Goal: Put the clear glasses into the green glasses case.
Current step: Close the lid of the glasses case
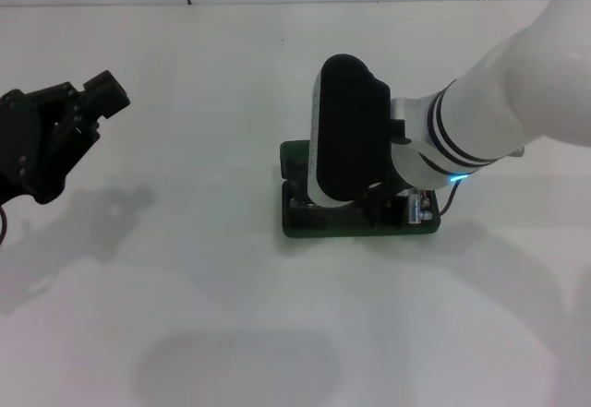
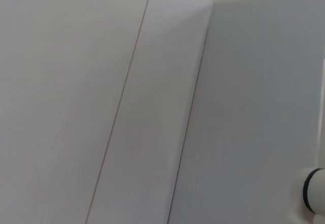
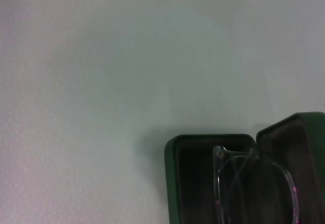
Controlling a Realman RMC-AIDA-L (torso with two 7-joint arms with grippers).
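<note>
In the head view we see the right arm (image 1: pixel 489 102) reaching in from two o'clock to the middle of the white table (image 1: pixel 185 287), its black-and-white wrist housing hanging directly over the green glasses case (image 1: pixel 355 222) and covering most of it. The right gripper itself is hidden beneath that housing, so we cannot tell how its fingers stand. Only the case's edges at nine and six o'clock show there, plus a corner with something clear glinting near the four o'clock end. The right wrist view gives us the better look: the green glasses case (image 3: pixel 175 183) lies open, dark inside, its lid (image 3: pixel 299 132) raised beside the tray, and the clear glasses (image 3: pixel 254 188) sit within the tray, the transparent front and one thin arm visible against the dark lining. The left gripper (image 1: pixel 78 116) hangs well apart at nine o'clock, above bare table, its black fingers almost closed and holding nothing. The left wrist view shows only pale wall panels and a sliver of a white arm (image 2: pixel 312 191).
</note>
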